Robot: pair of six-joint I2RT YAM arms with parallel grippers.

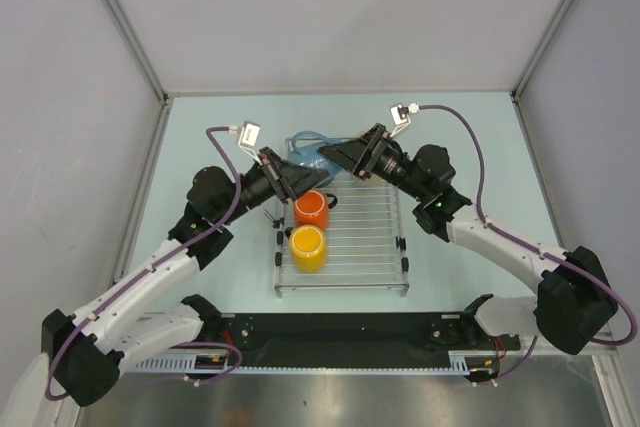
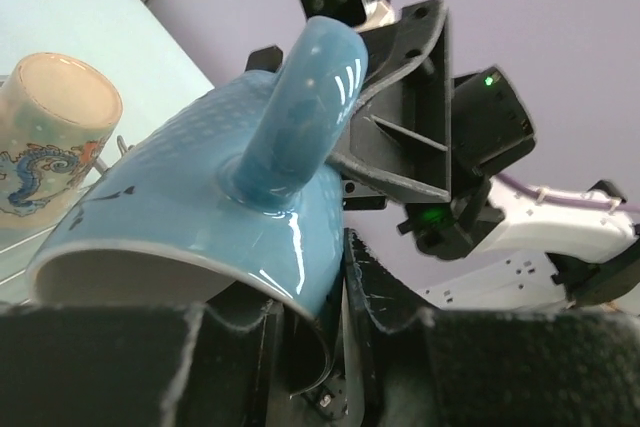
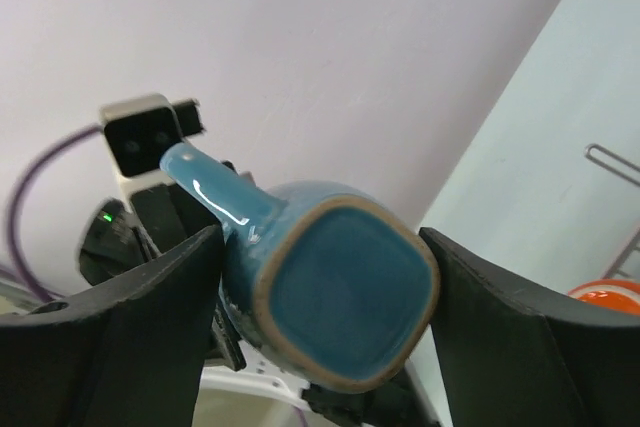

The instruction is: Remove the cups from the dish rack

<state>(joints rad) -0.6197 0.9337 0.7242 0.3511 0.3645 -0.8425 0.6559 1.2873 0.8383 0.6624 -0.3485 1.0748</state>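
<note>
The blue mug (image 1: 310,152) is held in the air over the far left corner of the silver wire dish rack (image 1: 365,247). My left gripper (image 1: 297,179) is shut on its rim, one finger inside the mouth (image 2: 310,312). My right gripper (image 1: 342,155) is opening, with its fingers (image 3: 480,327) on both sides of the mug's square base (image 3: 335,292). The orange mug (image 1: 311,209) and the yellow mug (image 1: 308,248) stand on the left side of the rack. A beige mug with a dragon pattern (image 2: 55,132) shows upside down in the left wrist view. The dark grey mug is out of view.
The rack's right half is bare bars but for the beige mug at its far end. Grey booth walls and metal posts (image 1: 125,32) close in the table on three sides. The arm bases and a black rail (image 1: 340,332) run along the near edge.
</note>
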